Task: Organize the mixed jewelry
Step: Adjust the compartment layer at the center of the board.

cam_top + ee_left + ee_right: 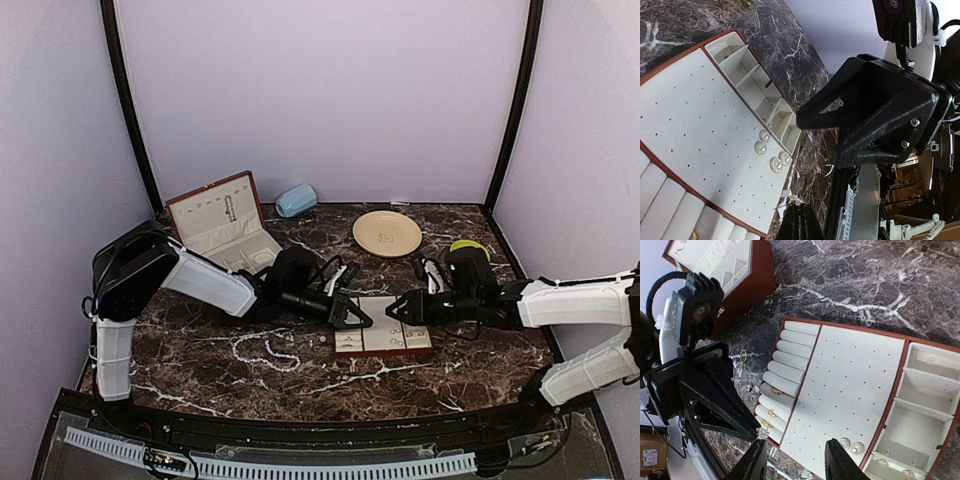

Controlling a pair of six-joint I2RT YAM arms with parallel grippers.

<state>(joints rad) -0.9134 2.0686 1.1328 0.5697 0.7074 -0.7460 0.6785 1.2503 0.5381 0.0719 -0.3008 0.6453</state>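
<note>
A tiny earring (760, 433) is being pinched in the left fingers (796, 223) beside the tray (850, 385) corner, with the right fingers (838, 461) being held apart.

The left gripper (363, 319) and right gripper (392, 308) meet over the tray (380, 337), blocking its left and right. Its near edge and the far table (330, 235) towards the plate (387, 233) are open.

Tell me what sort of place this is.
Likely a lab test booth: plain walls box in a marbled table, left arm and right arm mounted at its edge, a tray staged between them.
</note>
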